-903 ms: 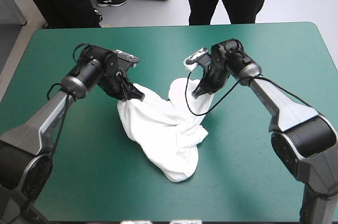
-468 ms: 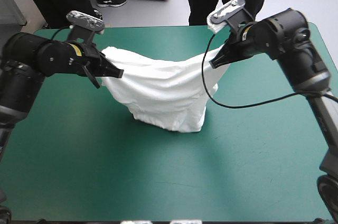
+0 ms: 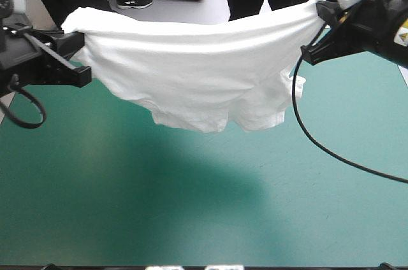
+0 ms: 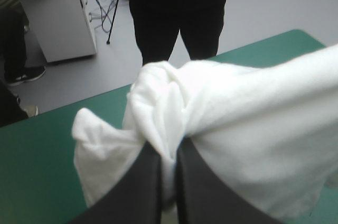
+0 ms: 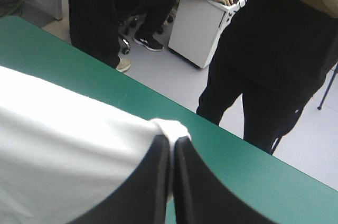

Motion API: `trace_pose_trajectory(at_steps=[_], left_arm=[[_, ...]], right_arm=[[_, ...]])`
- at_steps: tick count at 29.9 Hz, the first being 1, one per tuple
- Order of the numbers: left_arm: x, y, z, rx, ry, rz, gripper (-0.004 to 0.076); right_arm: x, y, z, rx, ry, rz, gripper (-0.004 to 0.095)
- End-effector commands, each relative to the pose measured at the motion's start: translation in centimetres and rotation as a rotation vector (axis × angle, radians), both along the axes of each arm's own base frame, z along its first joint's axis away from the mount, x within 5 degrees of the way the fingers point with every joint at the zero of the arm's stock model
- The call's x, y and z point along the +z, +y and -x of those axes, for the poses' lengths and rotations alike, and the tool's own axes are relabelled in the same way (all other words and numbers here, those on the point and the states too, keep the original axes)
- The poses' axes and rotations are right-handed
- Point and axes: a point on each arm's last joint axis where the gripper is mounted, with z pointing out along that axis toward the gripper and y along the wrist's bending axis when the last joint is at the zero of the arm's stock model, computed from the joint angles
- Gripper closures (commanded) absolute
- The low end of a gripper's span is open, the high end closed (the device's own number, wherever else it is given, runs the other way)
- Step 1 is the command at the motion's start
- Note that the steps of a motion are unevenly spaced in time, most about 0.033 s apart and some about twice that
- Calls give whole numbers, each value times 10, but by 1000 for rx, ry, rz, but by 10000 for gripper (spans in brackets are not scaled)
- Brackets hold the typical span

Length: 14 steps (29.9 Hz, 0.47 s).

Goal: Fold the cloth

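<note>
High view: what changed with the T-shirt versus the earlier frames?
The black-fingered left pincer and right pincer rose and spread apart, lifting the white short-sleeved T-shirt from a crumpled heap on the teal-green table cover into a stretched span hanging over it. Unchanged: both pincers shut on the T-shirt; nothing released.

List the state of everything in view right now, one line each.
T-shirt: lifted and stretched wide between both grippers, lower edge hanging loose, apparently clear of the table.
Left gripper: raised, shut on a bunched corner of the T-shirt.
Right gripper: raised, shut on the opposite corner.
Table: teal-green cover in the T-shirt's shadow.
</note>
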Motion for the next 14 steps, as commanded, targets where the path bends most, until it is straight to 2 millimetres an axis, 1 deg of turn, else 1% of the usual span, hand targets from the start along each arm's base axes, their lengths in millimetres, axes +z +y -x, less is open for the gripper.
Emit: trace_pose_trajectory(at_steps=[1, 5, 8, 11, 14], left_arm=[[15, 9, 30, -29, -54, 50, 741], [15, 14, 54, -79, -46, 80, 741], [16, 18, 66, -89, -57, 101, 741], [11, 20, 74, -88, -44, 115, 741], [0, 18, 76, -111, 3, 125, 741]], right_arm=[[20, -12, 32, 24, -117, -76, 925], [21, -20, 55, 50, -94, -85, 925], [18, -24, 67, 66, -67, -111, 925], [10, -26, 75, 78, -38, -112, 925], [-7, -23, 77, 104, 34, -121, 925]])
